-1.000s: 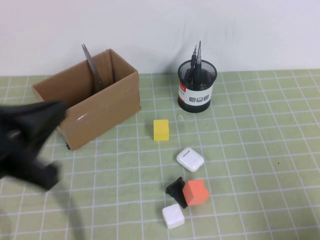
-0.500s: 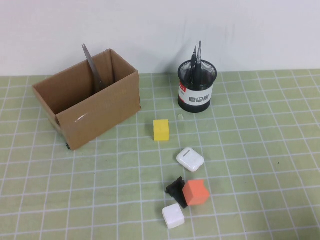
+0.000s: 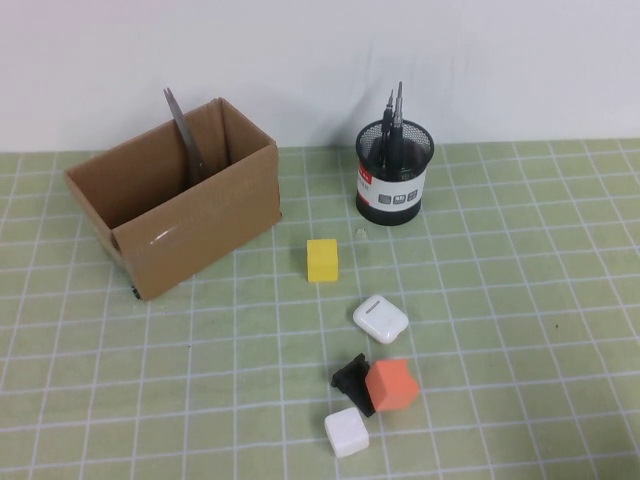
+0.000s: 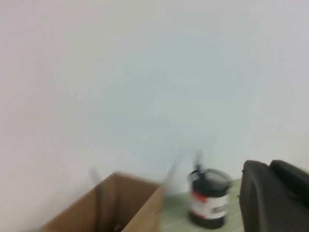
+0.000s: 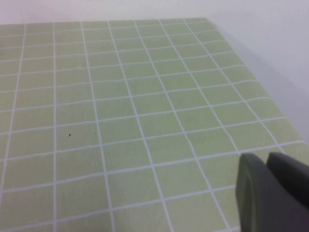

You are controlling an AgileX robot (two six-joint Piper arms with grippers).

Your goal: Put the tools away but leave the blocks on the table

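Note:
In the high view the scissors' steel blade sticks up out of the open cardboard box at the back left. Two dark, thin tools stand in the black mesh cup by the wall. On the table lie a yellow block, an orange block, a white block and a black chunk. Neither arm shows in the high view. My left gripper is shut and empty, raised, facing the box and cup. My right gripper is shut and empty over bare table.
A rounded white case lies between the yellow and orange blocks. A white wall runs behind the table's far edge. The right wrist view shows the table's corner and its edge.
The left arm, a dark blur at the left of the high view a second ago, has drawn back out of that view. The tools and blocks have not moved.

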